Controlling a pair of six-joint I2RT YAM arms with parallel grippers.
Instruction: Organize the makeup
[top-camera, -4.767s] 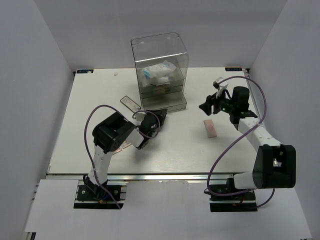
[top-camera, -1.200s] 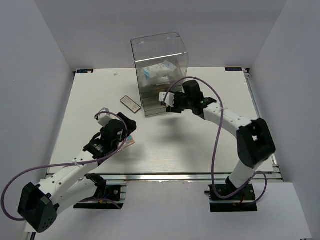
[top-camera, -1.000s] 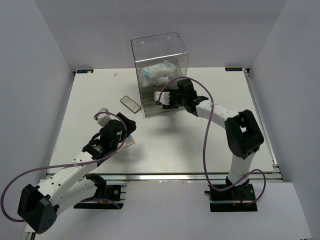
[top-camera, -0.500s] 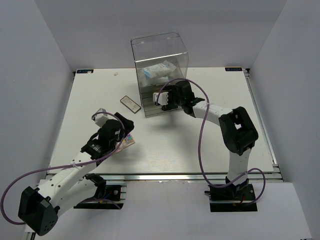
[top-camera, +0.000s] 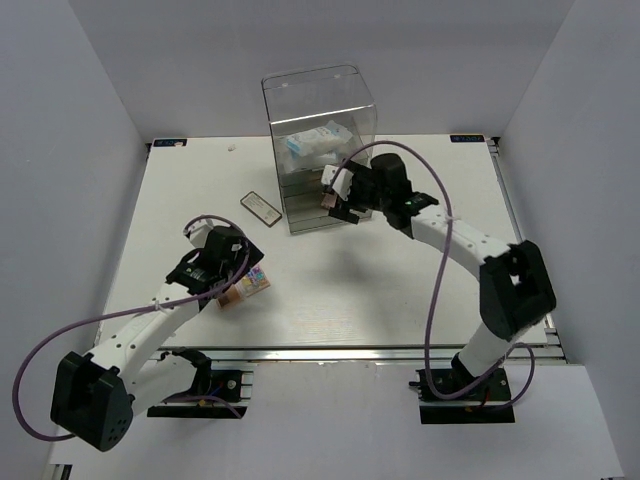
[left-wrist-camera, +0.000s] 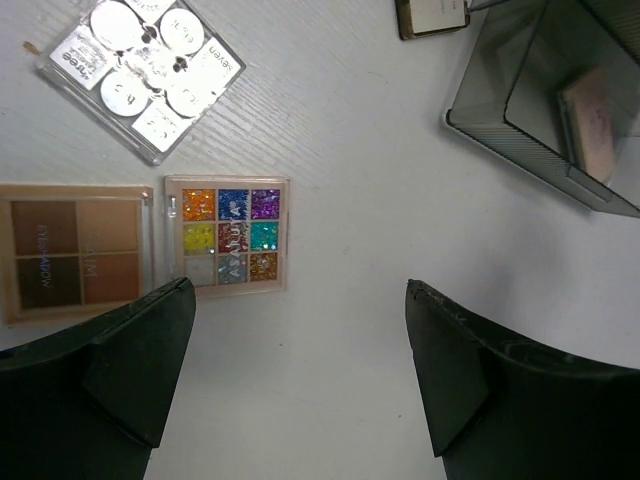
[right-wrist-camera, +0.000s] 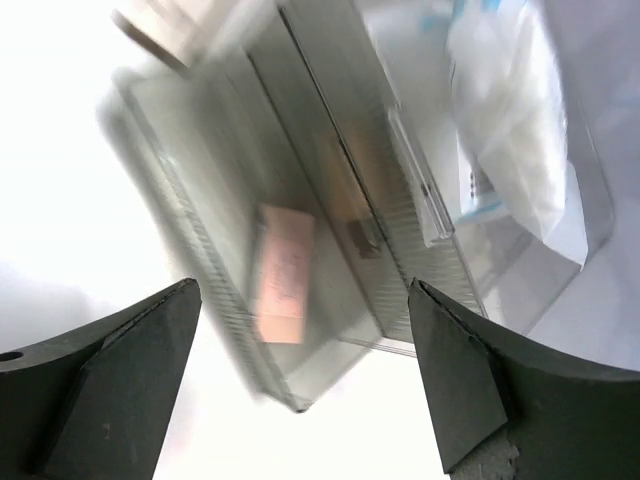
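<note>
My left gripper (left-wrist-camera: 300, 385) (top-camera: 238, 262) hangs open over bare table, nothing between its fingers. Just beyond it lie the multicoloured palette (left-wrist-camera: 228, 232) (top-camera: 250, 284), the peach palette (left-wrist-camera: 75, 250) and the white-grid palette (left-wrist-camera: 140, 65). The dark-framed flat case (top-camera: 262, 206) (left-wrist-camera: 432, 14) rests left of the drawer box. My right gripper (right-wrist-camera: 305, 390) (top-camera: 338, 200) is open at the front of the box, holding nothing. The pink palette (right-wrist-camera: 283, 272) (left-wrist-camera: 590, 125) lies in the pulled-out bottom drawer. The white-and-blue packet (right-wrist-camera: 510, 150) (top-camera: 315, 143) sits in the top compartment. A blurred brownish item (right-wrist-camera: 355, 190) shows in the middle drawer.
The tall clear acrylic drawer box (top-camera: 320, 100) stands at the back centre of the white table (top-camera: 400, 280), its bottom drawer (right-wrist-camera: 190, 240) slid out toward the front. Grey walls close in the left, right and back sides.
My right gripper has opened and drawn back slightly from the box front; the pink palette now lies in the bottom drawer. My left gripper has shifted a little left over the palettes.
</note>
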